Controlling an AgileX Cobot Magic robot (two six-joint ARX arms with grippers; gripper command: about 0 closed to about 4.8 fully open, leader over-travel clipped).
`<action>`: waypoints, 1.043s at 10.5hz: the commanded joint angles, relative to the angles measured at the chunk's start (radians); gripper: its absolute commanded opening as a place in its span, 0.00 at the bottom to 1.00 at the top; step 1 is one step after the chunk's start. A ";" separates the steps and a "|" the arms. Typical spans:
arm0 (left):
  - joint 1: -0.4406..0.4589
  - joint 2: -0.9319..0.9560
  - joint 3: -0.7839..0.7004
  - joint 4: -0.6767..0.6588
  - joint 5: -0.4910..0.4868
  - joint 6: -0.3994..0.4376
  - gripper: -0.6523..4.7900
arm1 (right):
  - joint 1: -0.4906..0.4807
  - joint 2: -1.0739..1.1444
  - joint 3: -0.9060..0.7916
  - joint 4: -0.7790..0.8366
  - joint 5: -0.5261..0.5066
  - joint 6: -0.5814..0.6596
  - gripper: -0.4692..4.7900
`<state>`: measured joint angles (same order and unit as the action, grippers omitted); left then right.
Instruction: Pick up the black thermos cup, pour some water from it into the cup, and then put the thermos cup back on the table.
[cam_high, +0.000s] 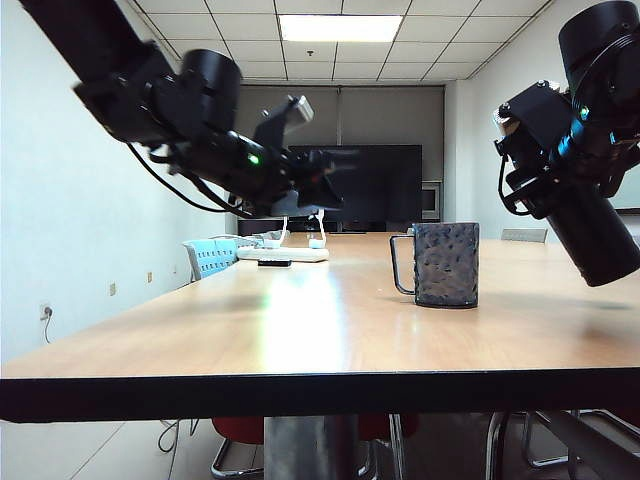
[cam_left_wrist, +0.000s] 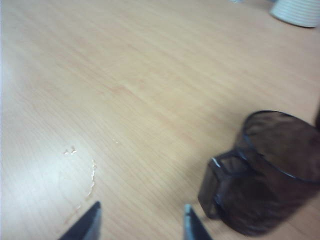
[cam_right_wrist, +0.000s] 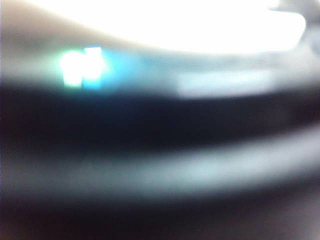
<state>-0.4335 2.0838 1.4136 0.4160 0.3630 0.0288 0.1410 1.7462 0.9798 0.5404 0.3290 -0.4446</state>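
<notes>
Both grippers are hanging above the table (cam_high: 300, 330), on either side of the cup (cam_high: 446, 264). Left gripper (cam_left_wrist: 142, 222) is hovering with its fingers spread apart and empty, the cup just beside it on bare wood. Right gripper (cam_high: 555, 190) is clamping the black thermos cup (cam_high: 594, 235), holding it tilted in the air just beside the cup, apart from it. Its wrist view is only showing blur. Small water droplets (cam_left_wrist: 80, 172) are lying near the left fingertips.
</notes>
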 joint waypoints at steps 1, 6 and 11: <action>-0.056 0.087 0.103 0.011 -0.041 -0.008 0.32 | 0.001 -0.017 0.017 0.060 0.005 -0.050 0.37; -0.069 0.153 0.149 0.022 -0.153 -0.089 0.11 | 0.002 -0.017 0.017 0.054 0.004 -0.162 0.37; -0.072 0.178 0.150 0.061 -0.017 -0.087 0.11 | 0.022 -0.016 0.017 0.053 -0.016 -0.290 0.37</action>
<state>-0.5041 2.2665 1.5574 0.4530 0.3157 -0.0608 0.1513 1.7462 0.9802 0.5236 0.3237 -0.6910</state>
